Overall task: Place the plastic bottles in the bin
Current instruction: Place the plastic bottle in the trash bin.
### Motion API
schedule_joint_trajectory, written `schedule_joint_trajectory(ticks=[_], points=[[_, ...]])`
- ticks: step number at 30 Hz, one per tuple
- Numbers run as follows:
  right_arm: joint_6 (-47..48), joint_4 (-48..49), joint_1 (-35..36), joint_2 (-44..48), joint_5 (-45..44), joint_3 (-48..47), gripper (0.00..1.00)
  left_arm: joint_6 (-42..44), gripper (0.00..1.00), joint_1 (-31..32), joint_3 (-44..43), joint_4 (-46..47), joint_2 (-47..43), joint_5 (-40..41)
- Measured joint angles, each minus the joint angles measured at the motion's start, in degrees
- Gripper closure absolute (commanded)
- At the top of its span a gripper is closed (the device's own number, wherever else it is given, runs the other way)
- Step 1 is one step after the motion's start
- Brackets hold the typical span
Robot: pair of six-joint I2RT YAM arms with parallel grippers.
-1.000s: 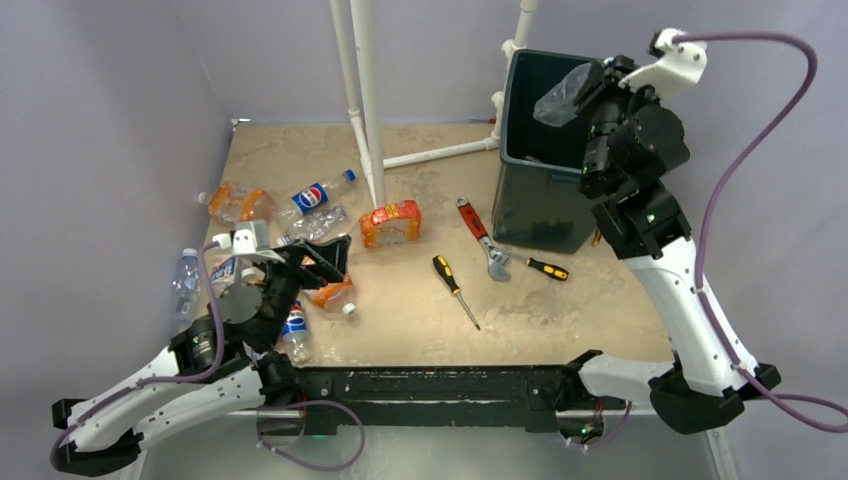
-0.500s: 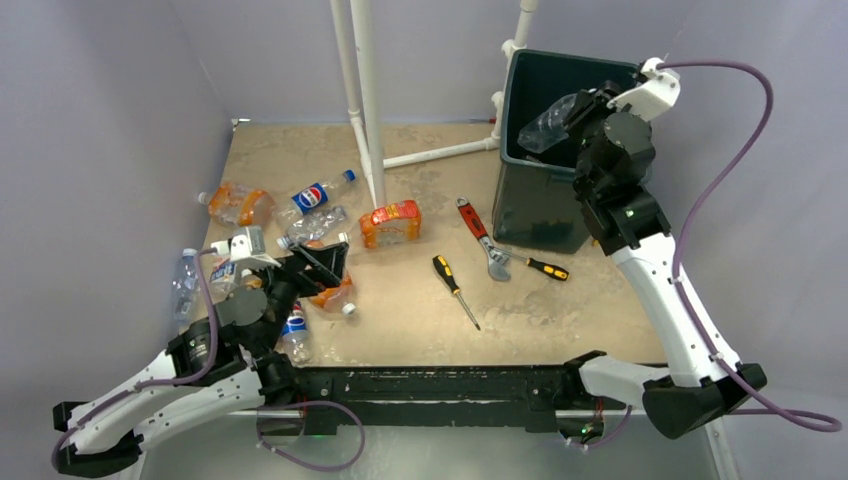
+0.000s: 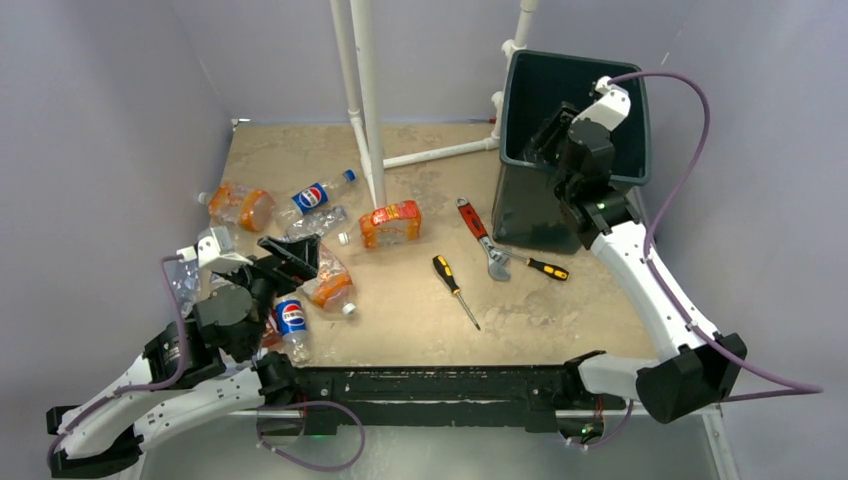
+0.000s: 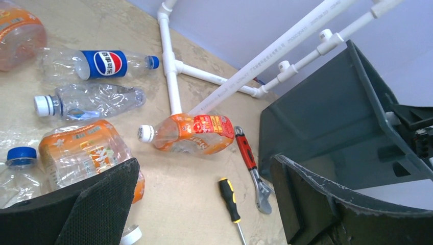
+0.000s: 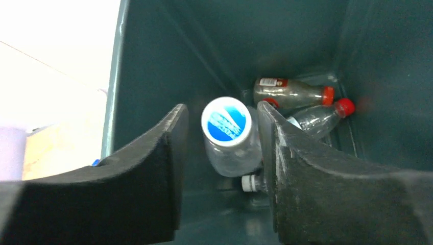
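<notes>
Two red-capped bottles (image 5: 288, 92) partly hidden in bin (image 5: 153, 61) | right end effector (image 5: 220, 109) half open | left end effector (image 4: 204, 161) wide

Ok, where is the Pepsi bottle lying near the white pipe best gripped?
Around its blue-labelled middle, from straight above, closing across its width: the Pepsi bottle lies flat on its side, round and uncrushed there, with gaps along both long sides.
</notes>
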State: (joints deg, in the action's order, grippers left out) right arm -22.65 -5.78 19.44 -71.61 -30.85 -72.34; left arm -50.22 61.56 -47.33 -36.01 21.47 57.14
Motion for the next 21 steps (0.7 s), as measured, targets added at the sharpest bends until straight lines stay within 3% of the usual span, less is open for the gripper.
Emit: schedule_joint_trajectory(ticks=[2, 8, 16, 21], points=[[-0.11, -0.22, -0.07, 0.37, 0.7, 0.11, 0.27, -0.39, 0.01, 0.0, 0.2, -0.5, 0.0, 0.26], [0.33, -0.72, -0.07, 2.78, 2.71, 1.01, 0.2, -1.68, 0.01, 0.0, 0.76, -1.95, 0.26, 0.44], [2.23, -0.94, -0.07, 12.26, 6.93, 0.63, 0.23, -2.14, 0.01, 0.0, 1.29, -2.56, 2.21, 1.01], [5.16, -3.3, 1.9, 16.15, 20.5, -4.63, 0.25, -6.23, 0.01, 0.0, 2.49, -5.33, 5.4, 2.19]])
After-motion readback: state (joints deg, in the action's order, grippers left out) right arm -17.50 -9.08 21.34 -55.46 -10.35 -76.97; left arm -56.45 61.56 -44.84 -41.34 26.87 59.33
